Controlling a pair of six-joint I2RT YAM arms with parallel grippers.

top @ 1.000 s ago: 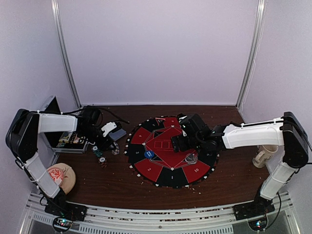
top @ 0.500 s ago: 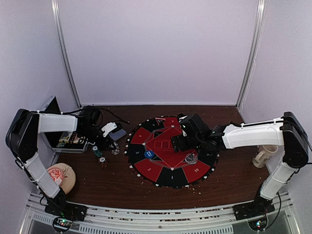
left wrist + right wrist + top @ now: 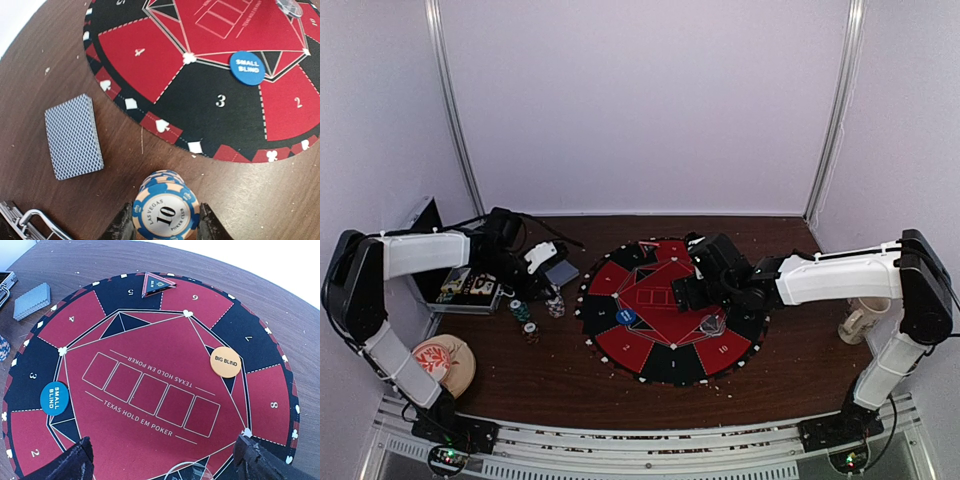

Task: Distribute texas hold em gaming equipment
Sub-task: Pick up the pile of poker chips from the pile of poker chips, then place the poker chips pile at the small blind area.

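Pinching the chip stack (image 3: 165, 207) in the closed left gripper (image 3: 164, 226) beside the mat (image 3: 150, 50); right gripper (image 3: 167, 462) wide open, empty. Next: lift it over.

Round felt mat (image 3: 150, 340) showing red and black wedges, round plastic disc (image 3: 247, 67) shining blue, card deck (image 3: 73, 136) wearing grey-blue criss-cross, poker chip stack (image 3: 166, 214) showing blue, tan, white.

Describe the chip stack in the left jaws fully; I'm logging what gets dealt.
The chip stack is several round, plastic-looking chips with blue and peach edge blocks; the white top face reads LAS VEGAS 10 POKER CLUB. Upright, lower chips slightly offset, it sits pinched between the jaws of the left gripper, over the brown table near the mat.
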